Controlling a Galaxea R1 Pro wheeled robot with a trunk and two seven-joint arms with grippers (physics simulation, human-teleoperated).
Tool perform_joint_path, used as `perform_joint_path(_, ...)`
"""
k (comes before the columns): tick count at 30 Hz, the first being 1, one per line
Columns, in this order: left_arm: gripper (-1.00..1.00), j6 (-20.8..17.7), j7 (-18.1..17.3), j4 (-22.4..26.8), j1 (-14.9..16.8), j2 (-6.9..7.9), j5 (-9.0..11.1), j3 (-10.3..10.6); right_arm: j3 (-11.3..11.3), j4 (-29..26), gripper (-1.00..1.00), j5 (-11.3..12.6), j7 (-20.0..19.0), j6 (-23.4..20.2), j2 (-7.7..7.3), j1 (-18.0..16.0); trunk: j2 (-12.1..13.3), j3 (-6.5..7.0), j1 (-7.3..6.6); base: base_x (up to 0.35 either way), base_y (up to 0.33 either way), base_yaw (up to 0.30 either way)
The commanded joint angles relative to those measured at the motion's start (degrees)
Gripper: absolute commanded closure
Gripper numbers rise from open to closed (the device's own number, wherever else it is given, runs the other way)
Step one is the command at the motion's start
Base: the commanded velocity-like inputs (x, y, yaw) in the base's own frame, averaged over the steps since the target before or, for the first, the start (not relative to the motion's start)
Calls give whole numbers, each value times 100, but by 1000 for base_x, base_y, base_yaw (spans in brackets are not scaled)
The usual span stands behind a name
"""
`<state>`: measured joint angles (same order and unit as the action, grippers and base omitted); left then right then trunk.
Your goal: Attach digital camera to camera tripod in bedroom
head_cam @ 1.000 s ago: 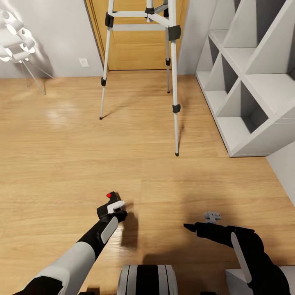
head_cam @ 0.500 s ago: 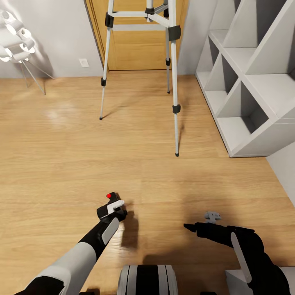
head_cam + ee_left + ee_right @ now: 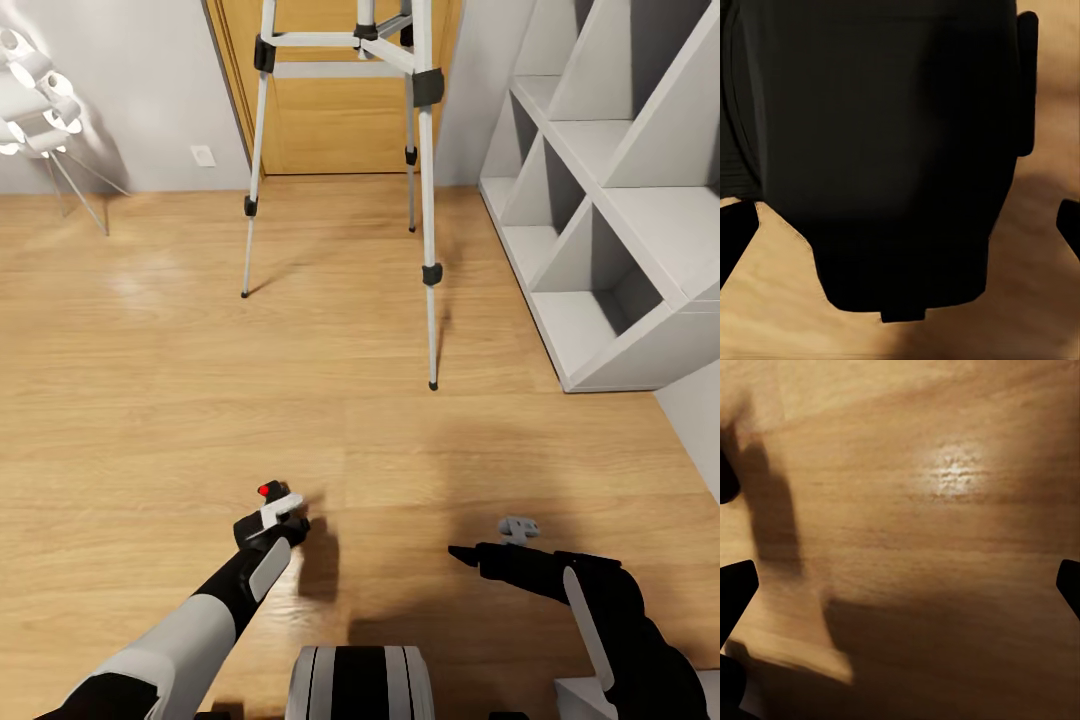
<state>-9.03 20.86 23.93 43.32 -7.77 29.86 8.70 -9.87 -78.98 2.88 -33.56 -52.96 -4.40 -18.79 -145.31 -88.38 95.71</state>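
Wood plank floor, camera tripod, lamp, shelf

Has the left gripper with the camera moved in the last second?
Cannot tell. The left gripper and digital camera sit about where they did in the head view, but the camera tripod, door and shelf all shifted slightly, so the view itself moved.

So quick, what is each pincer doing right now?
Left pincer: closed on the digital camera.
Right pincer: open, holding nothing, over the wood floor.
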Motion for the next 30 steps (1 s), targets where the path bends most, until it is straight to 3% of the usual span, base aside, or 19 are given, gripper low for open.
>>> perform_joint_path(1, -100, 14, 50, -12, 1, 7, 42, 49, -6, -3, -100, 28, -1, -39, 0, -3, -1, -3, -1, 3, 0, 0)
perform_joint_path(18, -100, 214, 58, -184, 1, 15, 46, 28, -6, -3, -100, 28, -1, -39, 0, -2, -1, -3, -1, 0, 0, 0)
perform_joint_path(19, 100, 215, 58, -185, 1, 15, 46, 27, -6, -3, -100, 28, -1, -39, 0, -2, -1, -3, -1, 0, 0, 0)
perform_joint_path(30, 100, 237, 53, -89, 1, 8, 42, 19, -6, -3, -100, 28, -3, -39, 0, -2, -1, -3, -1, 0, 0, 0)
